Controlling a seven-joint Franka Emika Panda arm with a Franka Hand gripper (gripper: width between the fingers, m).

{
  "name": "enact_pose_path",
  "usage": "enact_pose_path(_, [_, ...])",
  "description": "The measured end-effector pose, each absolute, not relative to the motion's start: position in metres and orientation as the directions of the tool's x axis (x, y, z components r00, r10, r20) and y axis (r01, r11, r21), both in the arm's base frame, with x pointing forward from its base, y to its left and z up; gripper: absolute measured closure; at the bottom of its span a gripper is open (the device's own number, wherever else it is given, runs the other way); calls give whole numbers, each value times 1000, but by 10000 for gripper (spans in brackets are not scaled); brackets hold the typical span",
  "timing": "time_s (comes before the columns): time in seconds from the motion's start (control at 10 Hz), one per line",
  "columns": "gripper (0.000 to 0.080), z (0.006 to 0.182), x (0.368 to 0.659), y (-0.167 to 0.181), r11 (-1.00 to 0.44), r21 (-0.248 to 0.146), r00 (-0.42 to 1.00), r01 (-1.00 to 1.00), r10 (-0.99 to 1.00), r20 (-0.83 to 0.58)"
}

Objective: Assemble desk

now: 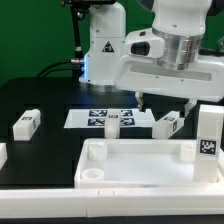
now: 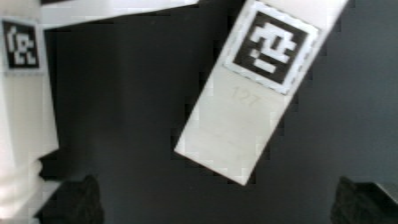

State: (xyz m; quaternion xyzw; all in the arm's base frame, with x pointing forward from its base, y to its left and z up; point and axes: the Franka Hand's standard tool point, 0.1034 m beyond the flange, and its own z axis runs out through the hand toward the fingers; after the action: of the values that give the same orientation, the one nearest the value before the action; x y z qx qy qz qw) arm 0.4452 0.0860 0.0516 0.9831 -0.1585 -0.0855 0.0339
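Note:
The desk panel (image 1: 135, 170), white and rimmed with corner sockets, lies at the front of the black table. One white leg (image 1: 208, 130) with a tag stands upright at the panel's corner on the exterior view's right. Another leg (image 1: 168, 124) lies on the table behind the panel, and my gripper (image 1: 165, 103) hangs open just above it. In the wrist view this leg (image 2: 258, 85) lies slanted with its tag showing, ahead of my open gripper (image 2: 217, 200). The dark fingertips (image 2: 71, 200) stand wide apart with nothing between them.
The marker board (image 1: 95, 116) lies behind the panel, with a short leg (image 1: 112, 125) at its front edge. Another leg (image 1: 27, 122) lies at the exterior view's left. A white tagged part (image 2: 18, 100) fills one edge of the wrist view.

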Motion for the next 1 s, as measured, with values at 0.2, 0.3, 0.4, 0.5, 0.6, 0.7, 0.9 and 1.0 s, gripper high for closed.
enact_pose_path(0.2, [150, 55, 455, 82, -837, 0, 822, -547, -537, -189])
enact_pose_path(0.3, [150, 55, 456, 82, -826, -5, 812, -564, -553, -185])
enact_pose_path(0.4, [150, 55, 455, 83, -828, -2, 813, -561, -550, -189])
enact_pose_path(0.5, [150, 55, 455, 80, -826, 0, 810, -563, -552, -200])
enact_pose_path(0.6, [150, 55, 454, 80, -826, -18, 809, -564, -548, -213])
enact_pose_path(0.7, [150, 55, 450, 76, -800, -50, 775, -598, -561, -292])
enact_pose_path(0.9, [150, 53, 452, 71, -753, -89, 696, -652, -548, -463])
enact_pose_path(1.0, [150, 52, 449, 71, -735, -78, 643, -673, -530, -553])
